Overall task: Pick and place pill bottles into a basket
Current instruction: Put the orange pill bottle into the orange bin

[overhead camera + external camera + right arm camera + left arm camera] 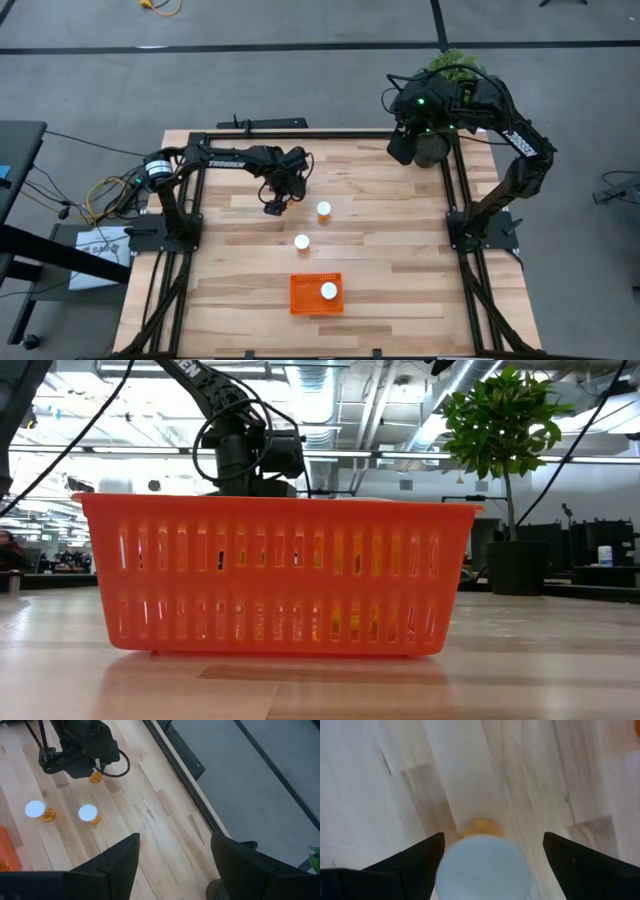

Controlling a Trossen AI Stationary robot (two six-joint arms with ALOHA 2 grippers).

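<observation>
Above the pale wooden table (240, 290), the left gripper (273, 207) hangs with its dark fingers (410, 862) spread wide on either side of a small translucent orange pill bottle with a round white cap (481, 865), which stands upright on the boards between them, with a gap on both sides. Two more white-capped orange bottles stand free on the table, one (324, 210) just beside the left gripper toward the middle, the other (302, 241) nearer the small bright orange slatted plastic basket (305, 296). A fourth bottle (328, 291) sits inside that basket. At the far right corner, the right gripper (172, 855) waits high beside a potted green plant (452, 70), its fingers parted and empty.
</observation>
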